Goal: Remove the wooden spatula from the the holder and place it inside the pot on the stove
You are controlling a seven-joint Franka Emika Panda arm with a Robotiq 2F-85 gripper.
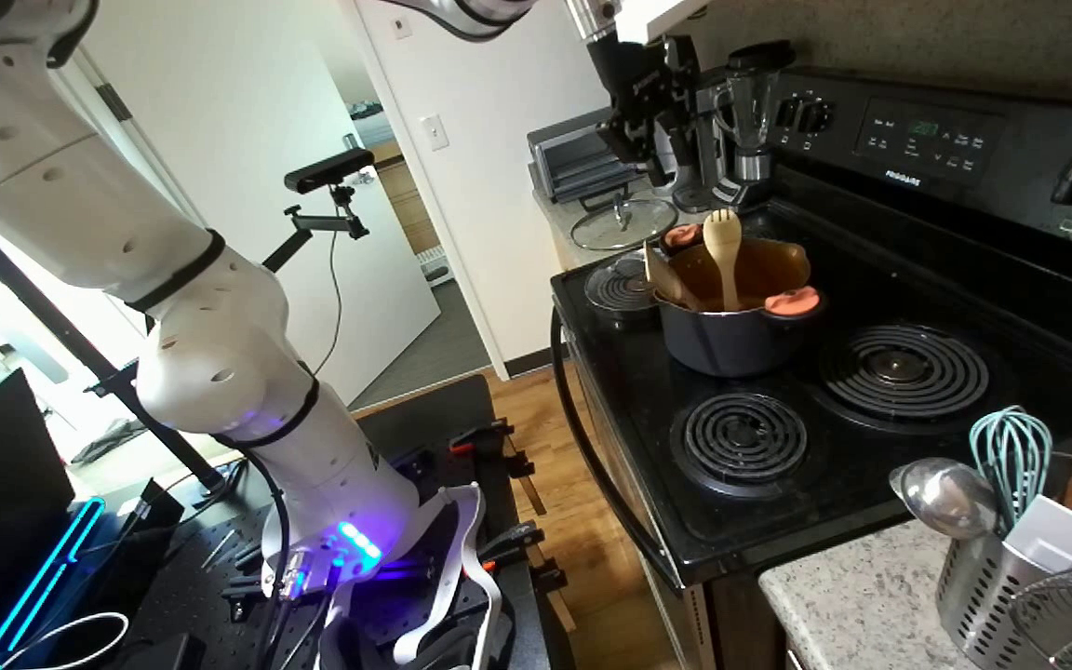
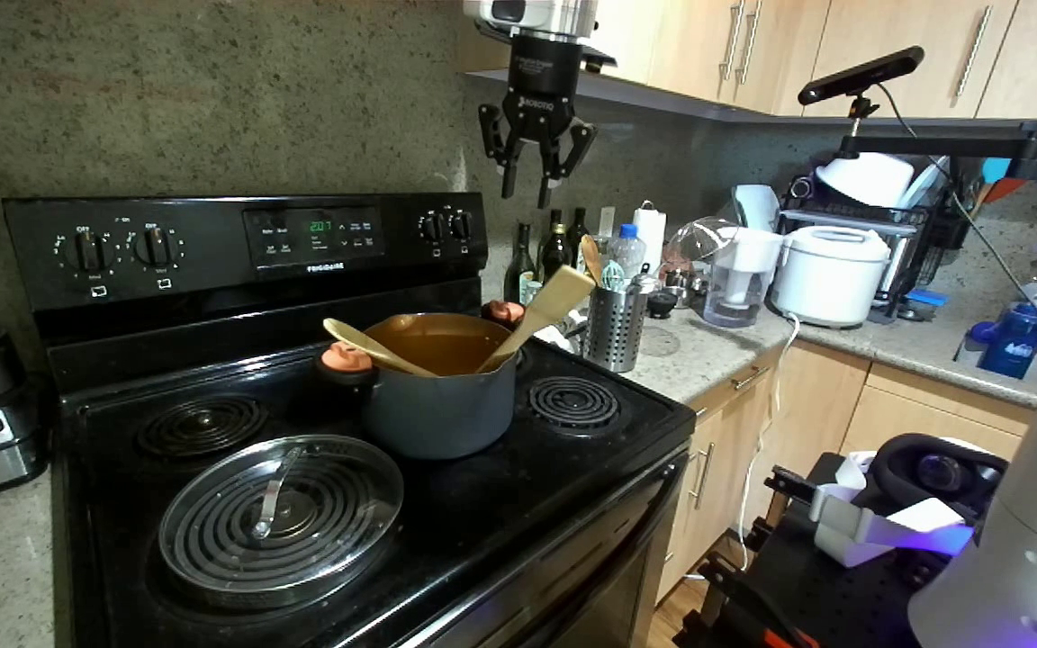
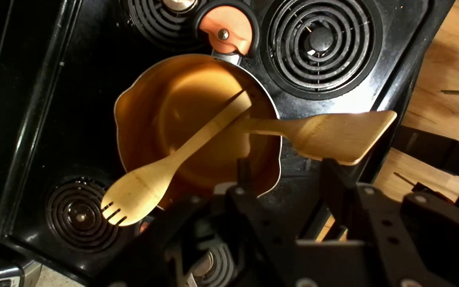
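Observation:
In both exterior views, the dark grey pot [image 1: 727,344] [image 2: 437,418] stands on the black stove [image 2: 482,513]. The wooden spatula [image 2: 547,306] leans inside it, handle down, flat slanted head sticking up past the rim, also seen in the wrist view, where the spatula head [image 3: 343,135] overhangs the stove top. My gripper [image 2: 527,193] hangs well above the pot, pointing down. Its fingers [image 3: 333,183] stand apart with nothing between them, so it is open. The metal perforated holder [image 1: 973,596] [image 2: 616,333] sits on the counter beside the stove, other utensils in it.
A wooden fork-spoon [image 1: 722,244] [image 3: 142,191] also leans in the pot. A glass lid [image 2: 212,540] covers a burner. A blender [image 1: 748,121] and toaster oven [image 1: 582,154] stand past the stove. The holder carries a teal whisk [image 1: 1011,456] and a ladle [image 1: 945,498].

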